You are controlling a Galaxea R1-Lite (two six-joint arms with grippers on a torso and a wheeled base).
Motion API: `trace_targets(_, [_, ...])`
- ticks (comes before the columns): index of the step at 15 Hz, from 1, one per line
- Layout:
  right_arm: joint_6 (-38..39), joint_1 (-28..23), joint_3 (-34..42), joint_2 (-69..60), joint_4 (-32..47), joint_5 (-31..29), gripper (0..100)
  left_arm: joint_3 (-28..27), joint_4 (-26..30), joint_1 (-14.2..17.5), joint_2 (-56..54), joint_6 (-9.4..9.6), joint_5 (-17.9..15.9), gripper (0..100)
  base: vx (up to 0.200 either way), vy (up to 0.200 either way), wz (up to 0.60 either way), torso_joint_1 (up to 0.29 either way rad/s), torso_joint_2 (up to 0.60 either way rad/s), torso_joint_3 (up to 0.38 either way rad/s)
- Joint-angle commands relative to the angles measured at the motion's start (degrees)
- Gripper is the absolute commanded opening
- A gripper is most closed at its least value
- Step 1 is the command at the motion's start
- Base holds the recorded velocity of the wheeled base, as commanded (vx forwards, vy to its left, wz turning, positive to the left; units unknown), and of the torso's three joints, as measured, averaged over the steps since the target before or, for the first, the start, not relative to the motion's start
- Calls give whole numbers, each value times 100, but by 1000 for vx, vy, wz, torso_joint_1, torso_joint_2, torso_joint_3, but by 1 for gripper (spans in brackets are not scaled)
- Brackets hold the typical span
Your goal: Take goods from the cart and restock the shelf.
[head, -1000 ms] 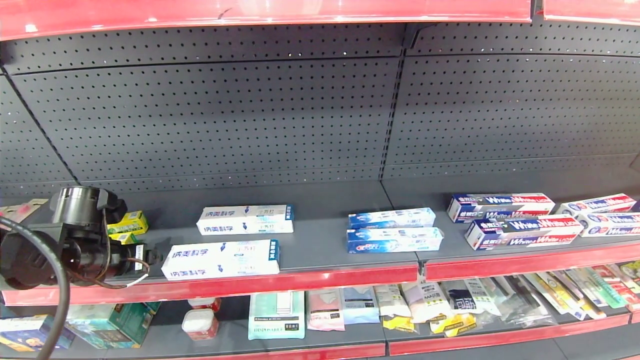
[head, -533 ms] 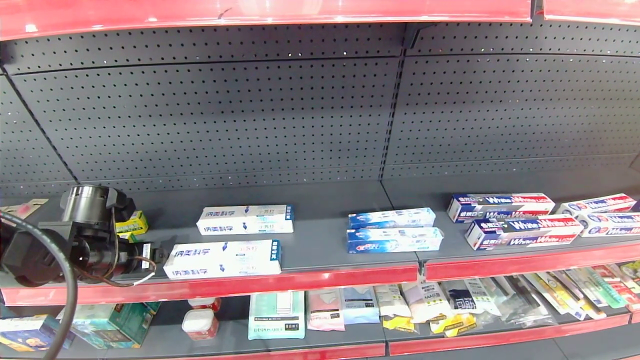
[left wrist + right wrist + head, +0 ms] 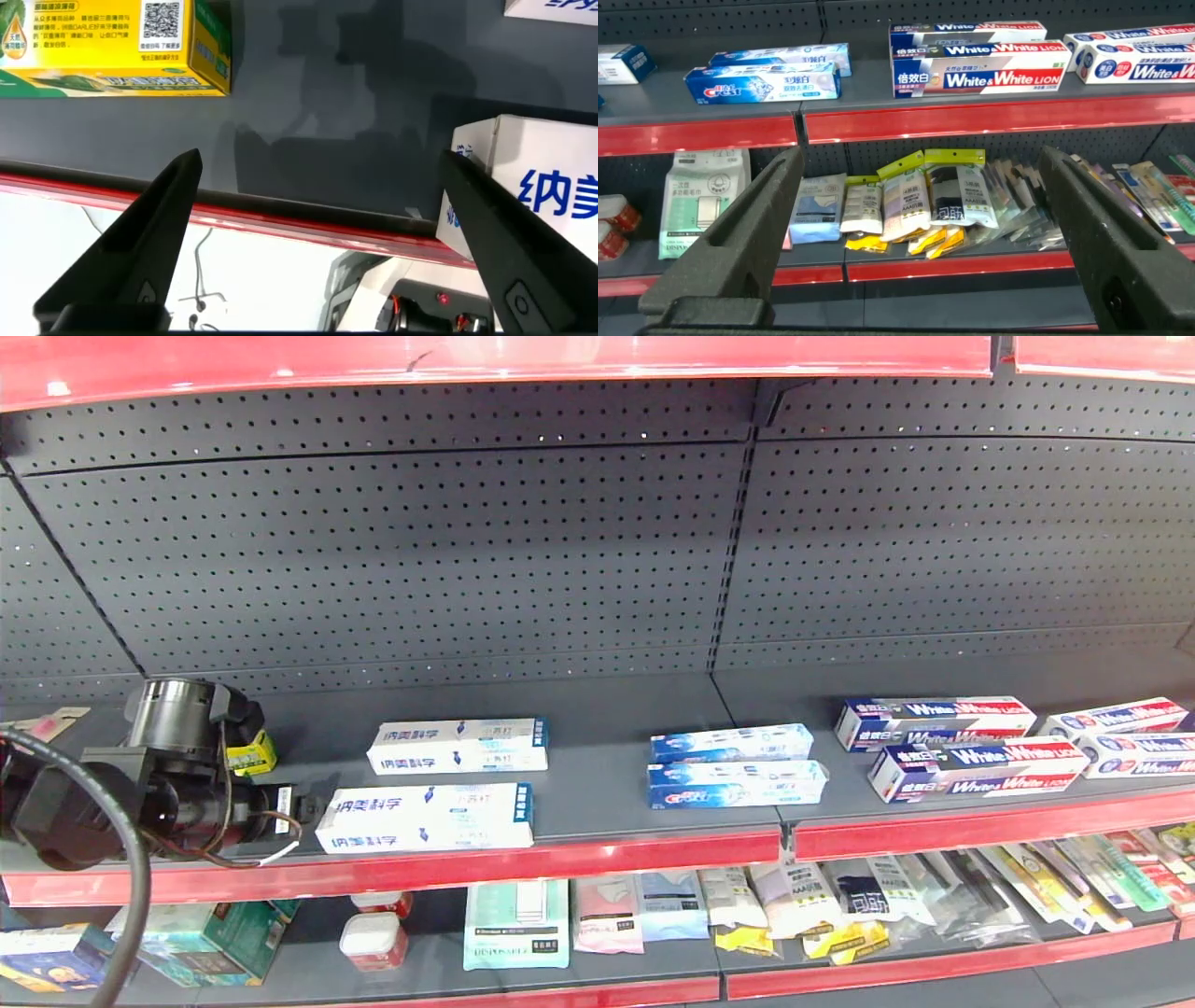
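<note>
The left gripper [image 3: 320,159] sat low at the front left of the shelf [image 3: 607,709], its fingers spread wide with nothing between them. In the head view the left arm [image 3: 140,793] covered most of the gripper, so its fingertips were hard to make out there. A white box [image 3: 425,817] lay flat along the shelf's red lip [image 3: 560,863], its near end just beside one finger [image 3: 505,252]. That finger overlapped the box's corner in the wrist view, and whether they touched could not be told. A yellow box [image 3: 112,47] lay farther back, cut off by the frame in the wrist view and half hidden behind the arm in the head view. The right gripper [image 3: 921,149] was wide open and empty, held off in front of the shelves. It faced packets [image 3: 915,201] on the lower shelf [image 3: 971,271], some screened by its fingers.
</note>
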Motion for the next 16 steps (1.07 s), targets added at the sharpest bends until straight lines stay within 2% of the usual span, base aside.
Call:
trace_targets(1, [-1,-1,1,-3,0,0,100,1,4,-26,-29,-2,2,100,0,0,0,0,0,0])
trace_targets(5, [-1,-1,1,-3,0,0,100,10,4,-140,-29,-2,10,100,0,0,0,0,0,0])
trace_targets(16, [8,-1,1,-3,0,0,100,27,4,-140,-20,-11,10,100,0,0,0,0,0,0])
